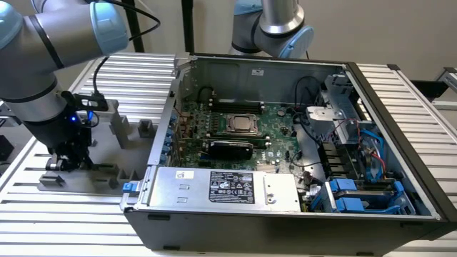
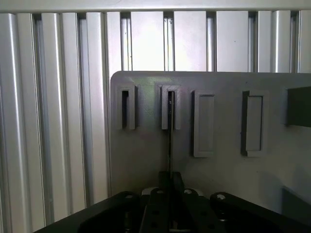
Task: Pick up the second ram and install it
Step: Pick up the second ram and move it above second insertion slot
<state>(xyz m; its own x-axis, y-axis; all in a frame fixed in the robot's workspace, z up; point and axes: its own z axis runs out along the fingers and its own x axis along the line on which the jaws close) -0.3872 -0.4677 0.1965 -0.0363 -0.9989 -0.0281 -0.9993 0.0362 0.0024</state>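
**Clamping the second ram [image 2: 169, 131] in its slot**

The end effector [image 2: 170, 196] has its fingers pressed together on the second ram, a thin stick seen edge-on. The stick's far end stands in a slot of the grey holder [image 2: 146, 160] on the slatted worktop [image 2: 63, 121]. At the exterior view's right, close beside the holder, the open computer case [image 1: 400, 123] holds the motherboard [image 1: 279, 134], a black expansion card [image 1: 228, 147] and a power supply [image 1: 228, 187].

Open computer case [image 1: 286, 231] beside grey fixture [image 1: 132, 155]
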